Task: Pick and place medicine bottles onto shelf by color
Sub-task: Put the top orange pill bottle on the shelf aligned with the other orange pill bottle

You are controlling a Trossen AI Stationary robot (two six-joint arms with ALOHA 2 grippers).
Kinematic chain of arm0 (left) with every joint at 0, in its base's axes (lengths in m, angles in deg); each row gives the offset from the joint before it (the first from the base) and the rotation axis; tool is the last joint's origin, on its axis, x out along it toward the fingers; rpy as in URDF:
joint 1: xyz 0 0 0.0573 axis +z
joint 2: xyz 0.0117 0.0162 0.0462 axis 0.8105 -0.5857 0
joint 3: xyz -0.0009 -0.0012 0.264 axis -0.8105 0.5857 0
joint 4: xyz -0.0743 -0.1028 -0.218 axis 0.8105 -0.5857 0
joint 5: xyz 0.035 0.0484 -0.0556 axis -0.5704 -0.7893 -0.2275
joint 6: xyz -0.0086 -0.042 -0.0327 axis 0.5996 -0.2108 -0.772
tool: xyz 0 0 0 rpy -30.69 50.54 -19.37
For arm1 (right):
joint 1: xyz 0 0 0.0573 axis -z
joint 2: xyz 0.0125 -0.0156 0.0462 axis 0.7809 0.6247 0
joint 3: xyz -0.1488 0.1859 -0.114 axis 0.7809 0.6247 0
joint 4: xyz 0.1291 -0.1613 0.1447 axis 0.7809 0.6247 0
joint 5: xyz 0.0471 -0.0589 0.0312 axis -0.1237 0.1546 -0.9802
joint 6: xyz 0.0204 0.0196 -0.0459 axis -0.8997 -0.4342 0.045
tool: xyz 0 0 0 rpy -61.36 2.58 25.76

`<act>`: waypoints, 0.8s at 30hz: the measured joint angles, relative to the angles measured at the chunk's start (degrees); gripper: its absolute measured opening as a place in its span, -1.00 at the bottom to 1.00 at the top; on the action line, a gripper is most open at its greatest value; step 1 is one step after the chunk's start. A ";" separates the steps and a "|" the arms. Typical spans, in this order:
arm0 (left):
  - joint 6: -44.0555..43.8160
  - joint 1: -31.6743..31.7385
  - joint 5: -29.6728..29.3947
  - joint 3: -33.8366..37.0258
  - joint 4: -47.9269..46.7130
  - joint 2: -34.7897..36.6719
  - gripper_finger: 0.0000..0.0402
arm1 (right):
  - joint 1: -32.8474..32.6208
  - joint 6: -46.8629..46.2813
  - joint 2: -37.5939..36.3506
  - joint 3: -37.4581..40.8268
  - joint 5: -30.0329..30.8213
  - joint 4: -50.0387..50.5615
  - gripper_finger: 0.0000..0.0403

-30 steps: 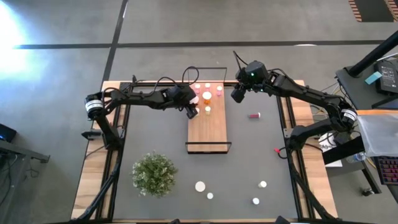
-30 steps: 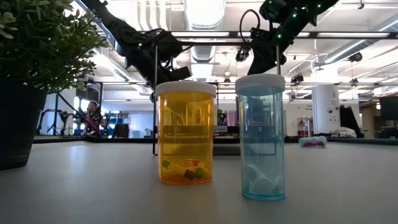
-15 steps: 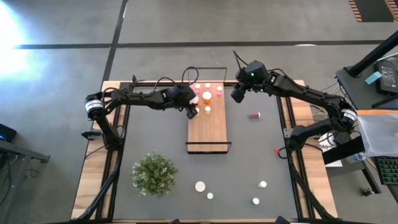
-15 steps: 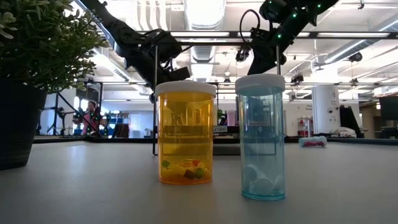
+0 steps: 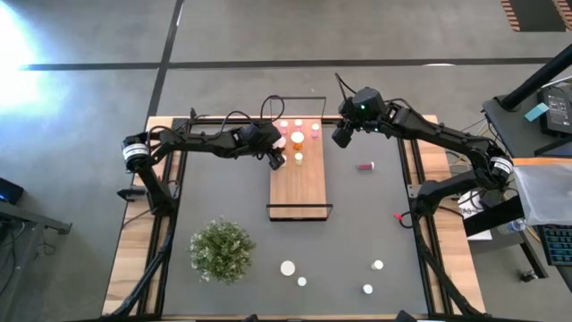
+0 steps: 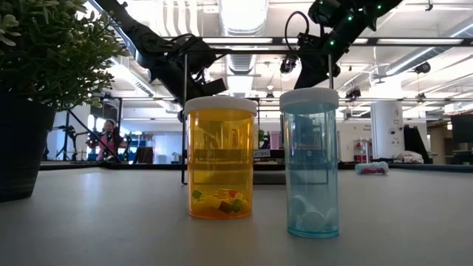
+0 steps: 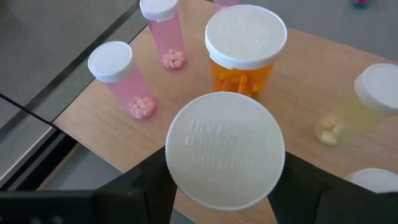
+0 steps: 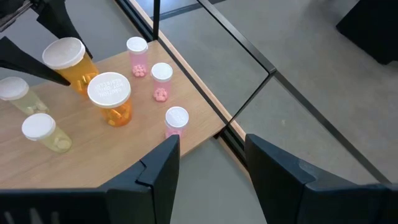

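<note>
The wooden shelf [image 5: 299, 179] lies at the table's middle. Pink, orange and pale-yellow medicine bottles stand at its far end [image 5: 298, 134]. My left gripper [image 5: 276, 161] is over the shelf's left edge, shut on an orange bottle with a wide white cap [image 7: 225, 149]; it also shows in the right wrist view [image 8: 64, 55]. My right gripper [image 5: 340, 136] hangs open and empty [image 8: 208, 180] just right of the shelf's far end. A pink bottle [image 5: 365, 165] lies on its side on the mat. My left gripper pinches the orange bottle at its top, one finger [image 7: 149, 183] on each of two opposite sides of the orange body, just below the cap. The fingers come from above, slanting down. The bottle stands upright; I cannot tell whether its base touches the shelf.
A potted green plant [image 5: 221, 250] stands at the near left. Several white-capped bottles [image 5: 288, 267] stand near the front edge, among them an orange one [image 6: 220, 159] and a blue one [image 6: 310, 162]. A black wire frame [image 5: 299, 207] ends the shelf.
</note>
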 joint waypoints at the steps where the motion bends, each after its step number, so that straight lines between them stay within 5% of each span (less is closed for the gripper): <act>1: -0.01 0.00 0.01 0.00 0.00 0.00 -0.03 | -0.02 0.02 0.00 0.00 0.00 0.02 -0.15; 24: -2.67 0.00 -0.68 0.00 -0.08 0.00 -0.01 | -0.02 0.00 0.00 0.00 0.00 0.02 -0.15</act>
